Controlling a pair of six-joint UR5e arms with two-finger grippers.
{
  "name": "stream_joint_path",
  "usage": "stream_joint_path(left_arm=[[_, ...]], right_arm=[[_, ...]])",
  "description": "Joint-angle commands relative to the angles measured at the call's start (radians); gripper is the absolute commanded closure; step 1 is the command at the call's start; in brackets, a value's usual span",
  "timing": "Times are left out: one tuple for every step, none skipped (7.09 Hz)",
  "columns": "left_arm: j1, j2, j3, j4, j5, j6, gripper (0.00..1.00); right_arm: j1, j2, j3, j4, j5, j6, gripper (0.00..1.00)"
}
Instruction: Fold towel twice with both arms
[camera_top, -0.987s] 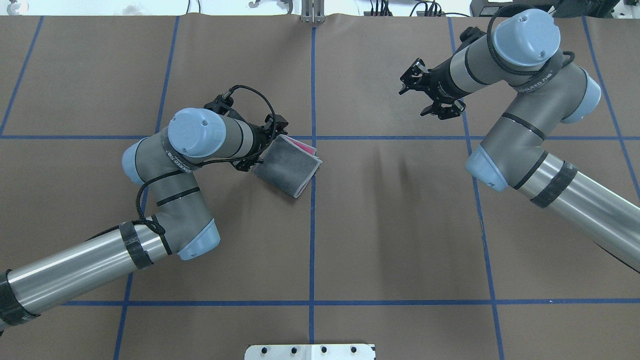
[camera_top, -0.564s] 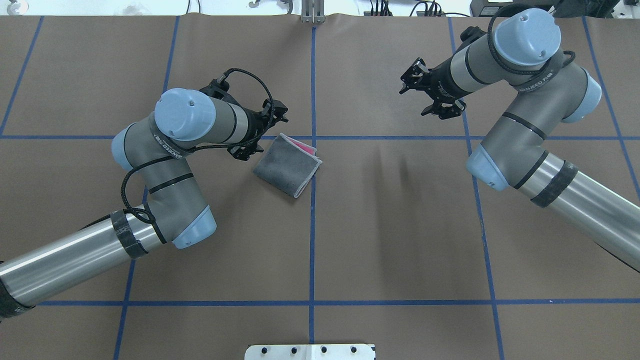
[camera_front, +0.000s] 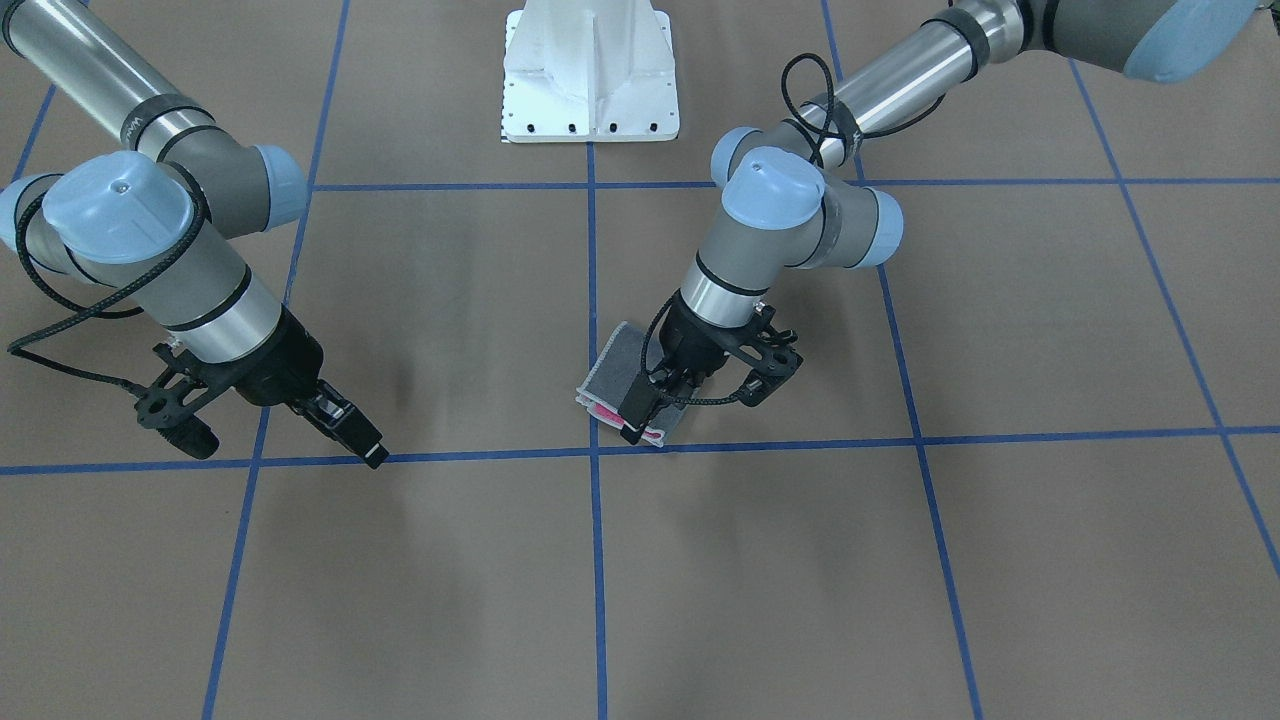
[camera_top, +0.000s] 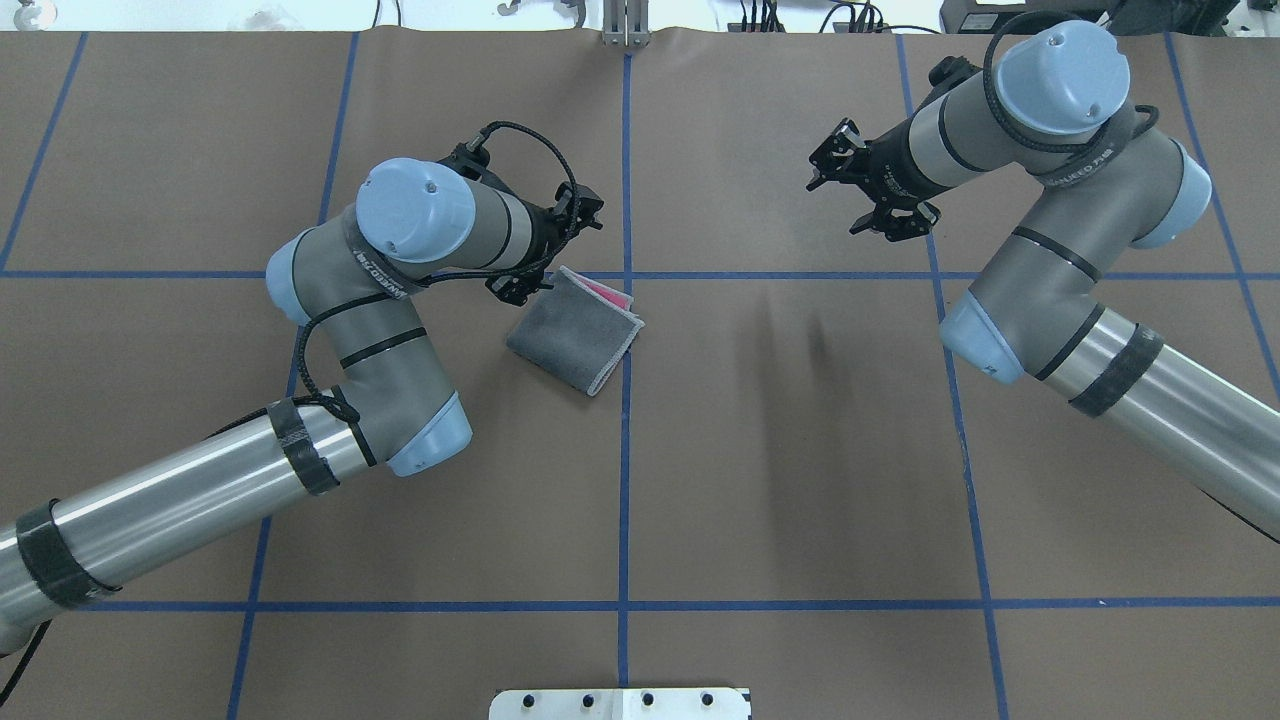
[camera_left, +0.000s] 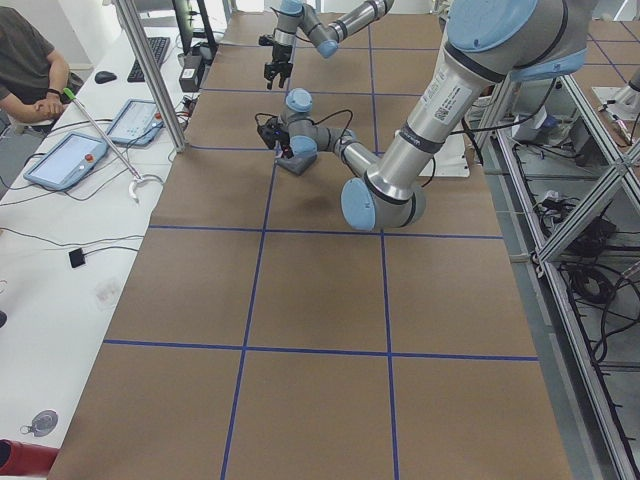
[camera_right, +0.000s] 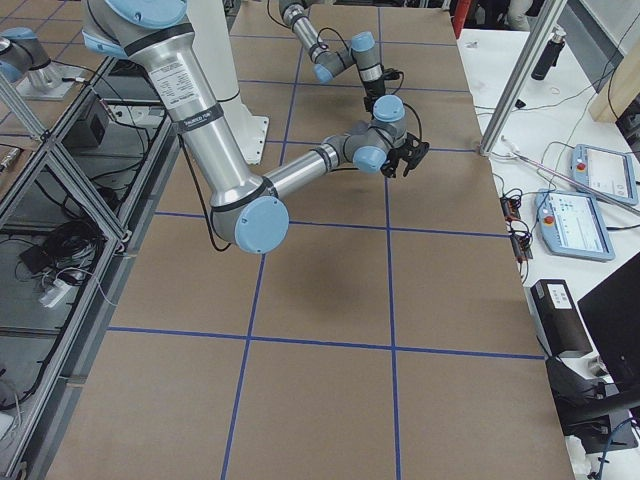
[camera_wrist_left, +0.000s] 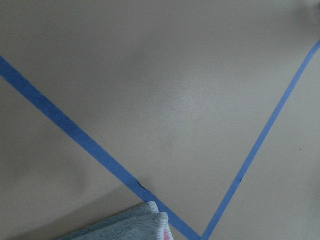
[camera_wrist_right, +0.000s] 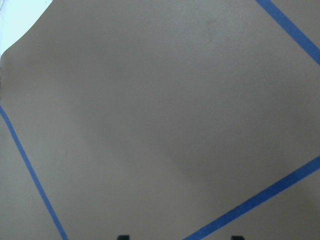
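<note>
towel (camera_top: 572, 332) unmoved — left tool (camera_front: 643, 410) has drawn off its edge

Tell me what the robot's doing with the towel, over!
Left claw open beside the towel. Right claw open, far off. Towel folded, grey up. Nothing blocking.

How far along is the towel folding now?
Both folds look done: the towel lies as a small grey square, pink showing at one edge. The left gripper hangs by its corner; the right gripper is open, far off. Remaining: perhaps only withdrawing the arms.
</note>
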Motion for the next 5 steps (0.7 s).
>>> stream_joint_path(left_arm=[[0.000, -0.059, 0.087, -0.007, 0.016, -0.001, 0.01], [0.000, -0.059, 0.101, -0.025, 0.030, -0.001, 0.01], [0.001, -0.078, 0.142, -0.041, 0.034, -0.001, 0.01], [0.003, -0.095, 0.167, -0.041, 0.034, -0.001, 0.01], [0.000, -0.098, 0.172, -0.042, 0.034, 0.002, 0.01]], right_arm=[[0.009, -0.009, 0.000, 0.001, 0.001, -0.001, 0.26], [0.013, -0.013, 0.000, 0.001, 0.004, -0.001, 0.26], [0.018, -0.027, 0.000, 0.005, 0.010, -0.001, 0.26], [0.018, -0.027, 0.000, 0.004, 0.010, 0.001, 0.26], [0.018, -0.029, 0.000, 0.004, 0.010, -0.001, 0.26]])
